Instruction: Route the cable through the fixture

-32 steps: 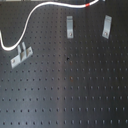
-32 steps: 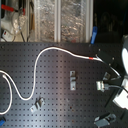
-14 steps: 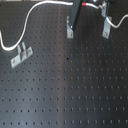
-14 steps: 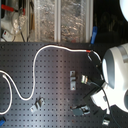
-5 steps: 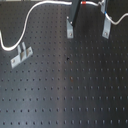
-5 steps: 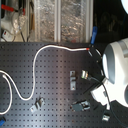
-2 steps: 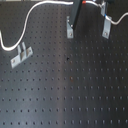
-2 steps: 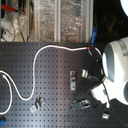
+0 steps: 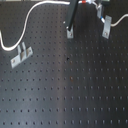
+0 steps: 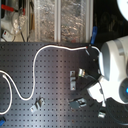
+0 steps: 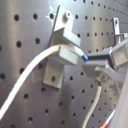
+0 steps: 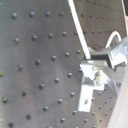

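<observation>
The white cable (image 10: 34,65) snakes across the black pegboard from the second exterior view's left and rises to my gripper (image 10: 90,50). In the first exterior view the gripper (image 9: 70,26) stands just behind the right-hand metal clip, with the cable (image 9: 27,22) trailing to the first exterior view's left. In the first wrist view the cable (image 11: 30,75) runs to my gripper (image 11: 91,65), which is shut on it, and continues beyond. A red band sits farther back along the cable.
A second clip (image 9: 106,26) stands to the first exterior view's left of the gripper, and a third (image 9: 21,55) at that view's left. Several small fixtures (image 10: 79,103) lie on the pegboard (image 9: 70,90). Shelves of clutter stand behind the board in the second exterior view.
The gripper came into view, took hold of the cable and carried it to the right-hand clip. Over the last second it has moved down and sideways.
</observation>
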Robot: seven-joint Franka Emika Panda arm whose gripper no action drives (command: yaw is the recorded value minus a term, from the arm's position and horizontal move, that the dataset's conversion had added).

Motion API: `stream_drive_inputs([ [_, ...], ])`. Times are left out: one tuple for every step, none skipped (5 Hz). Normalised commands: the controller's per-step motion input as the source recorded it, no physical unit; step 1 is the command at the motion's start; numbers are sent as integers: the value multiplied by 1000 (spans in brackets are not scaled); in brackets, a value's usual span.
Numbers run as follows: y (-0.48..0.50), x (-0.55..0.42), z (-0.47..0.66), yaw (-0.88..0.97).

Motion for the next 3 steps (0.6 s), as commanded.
stream_drive_inputs([
  [31, -21, 0, 0],
  [329, -222, -4, -91],
  [334, -235, -4, -94],
])
